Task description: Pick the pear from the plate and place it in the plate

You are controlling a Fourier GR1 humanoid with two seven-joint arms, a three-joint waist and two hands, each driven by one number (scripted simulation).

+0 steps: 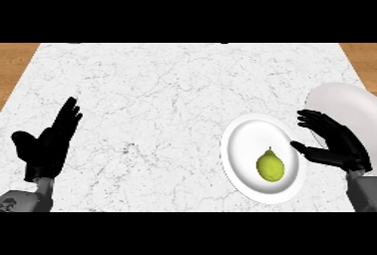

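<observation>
A yellow-green pear lies on a white plate at the right of the marble counter, in the plate's lower half. A second white plate sits further right and back, partly hidden by my right hand. That hand hovers open just right of the pear's plate, fingers stretched up and thumb pointing toward the pear, not touching it. My left hand rests open at the view's left, fingers up, holding nothing.
The white marble counter fills the view, with wooden strips along its left and right edges. Nothing else stands on it.
</observation>
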